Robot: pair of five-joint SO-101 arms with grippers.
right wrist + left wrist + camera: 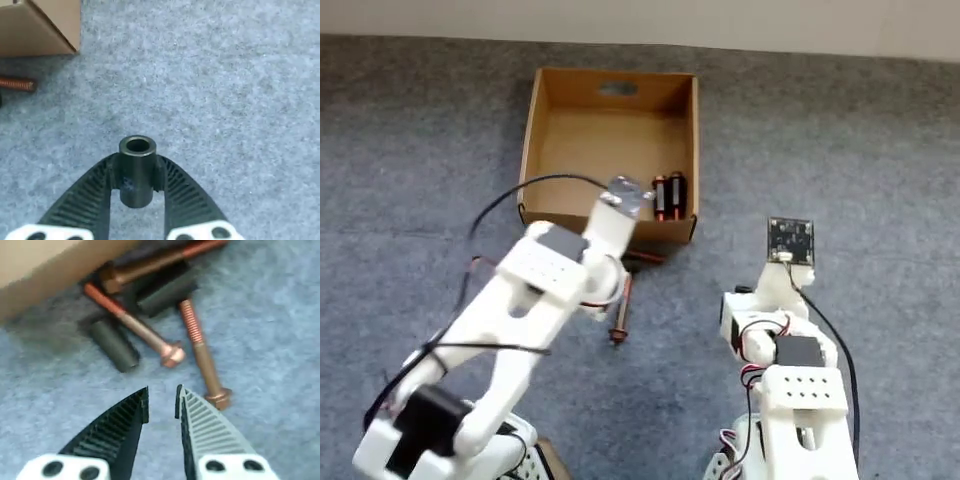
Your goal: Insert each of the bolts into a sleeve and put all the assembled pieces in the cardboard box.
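While right end effector (136, 164) clamps sleeve (135, 180), bore pointing outward | left end effector (162, 390) parted above bolts (199, 347)

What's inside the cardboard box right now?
Two assembled pieces lie side by side against the near wall of the cardboard box, by its right corner. The left arm overhangs the floor beside them, so anything beneath it is hidden.

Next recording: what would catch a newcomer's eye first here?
The right gripper clamps a black sleeve over the grey carpet. The left gripper, slightly open, hovers over copper bolts and loose sleeves beside the cardboard box, where two assembled pieces lie against its near wall.
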